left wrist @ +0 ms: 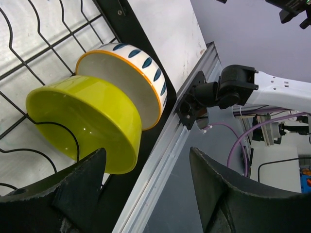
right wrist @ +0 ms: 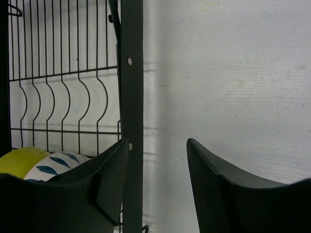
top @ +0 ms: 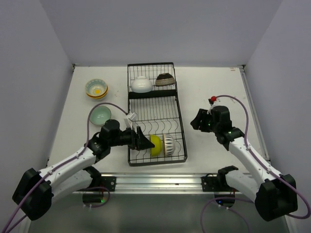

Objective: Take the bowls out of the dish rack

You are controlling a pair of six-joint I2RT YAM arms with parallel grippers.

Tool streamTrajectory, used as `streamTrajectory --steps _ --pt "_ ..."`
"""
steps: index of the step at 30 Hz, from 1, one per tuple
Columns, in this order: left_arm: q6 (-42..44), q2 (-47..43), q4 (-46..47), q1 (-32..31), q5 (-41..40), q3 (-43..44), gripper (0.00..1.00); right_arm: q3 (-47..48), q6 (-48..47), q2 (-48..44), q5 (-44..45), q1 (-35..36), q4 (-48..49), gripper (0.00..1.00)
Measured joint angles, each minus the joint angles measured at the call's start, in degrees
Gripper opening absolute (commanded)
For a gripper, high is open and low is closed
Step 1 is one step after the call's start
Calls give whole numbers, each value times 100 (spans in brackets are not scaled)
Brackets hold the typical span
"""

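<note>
**A:** How far along is the unloading?

**B:** About halfway, I'd judge. Four bowls sit in the dish rack (top: pixel 132 114). A white bowl (top: pixel 141 84) and a dark brown patterned bowl (top: pixel 165 79) are in the small far section. A yellow-green bowl (top: pixel 155 144) and a striped bowl (top: pixel 168 144) stand on edge, nested against each other, at the near end of the larger section.

**A:** And what's out?

**B:** Two lots on the table (top: pixel 214 87), left of the rack. A pale green bowl (top: pixel 100 115) sits alone, and beyond it is a nested stack of bowls (top: pixel 96 89) (pale rims, an orange-yellow centre; I can't count them from above).

**A:** The arms?

**B:** The left gripper (top: pixel 141 140) reaches into the rack toward the yellow-green bowl. Its jaws are spread with nothing between them, and the bowl's rim is just ahead of one finger. The right gripper (top: pixel 198 120) hovers over bare table just right of the rack, jaws apart and empty too.

**A:** So what's left?

**B:** All four racked bowls. The yellow-green one looks like the next pick, since it's nearest the spread jaws.
</note>
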Motion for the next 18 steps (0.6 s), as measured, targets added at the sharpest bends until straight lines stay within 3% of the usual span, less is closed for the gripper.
streamTrajectory --steps 13,18 --pt "-376 551 625 -463 -376 -166 63 -105 -15 291 2 0 76 55" --pt "-616 874 1097 -796 -501 -297 52 -157 -26 361 2 0 90 56"
